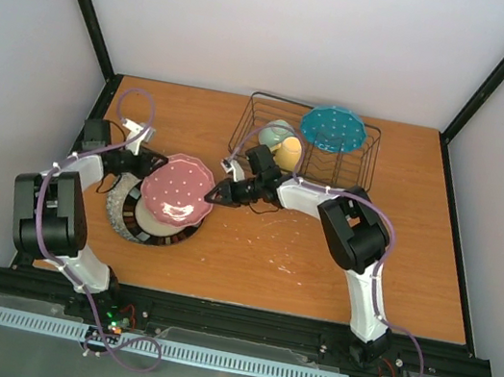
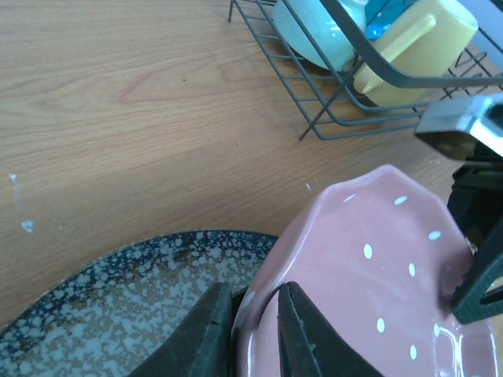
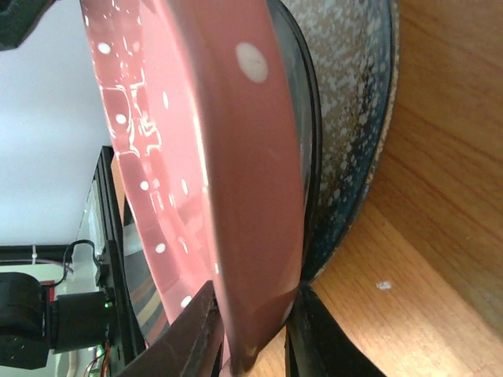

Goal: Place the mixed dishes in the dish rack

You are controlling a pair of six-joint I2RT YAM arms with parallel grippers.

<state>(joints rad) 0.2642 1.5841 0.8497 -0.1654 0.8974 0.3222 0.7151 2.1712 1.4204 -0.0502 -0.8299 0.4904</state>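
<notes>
Two arms reach in from the near edge of the light brown wooden table and meet at one dish. Nearest on the table is the large round grey speckled plate, lying flat left of centre. The smaller dark-rimmed cream plate sits on it. Over this pair is the round pink white-dotted plate with a wavy rim, covering most of the cream one. The views do not show whether it rests on the stack or is lifted clear. The left gripper straddles the pink plate's left rim, one black finger inside the dish and one outside. A thin dark sliver shows between the rim and the outer finger, so I cannot tell whether it grips or only brackets the edge. The right gripper is at the opposite, right rim, its two fingers pressed against both faces of the pink edge and clamped on it. Farther back, well apart from the stack, stands the rectangular black wire dish rack. In its left part the yellow mug lies just beside the pale green bowl, the bowl behind it. At the rack's far right the teal white-dotted plate is propped at a tilt, its face turned upward.
</notes>
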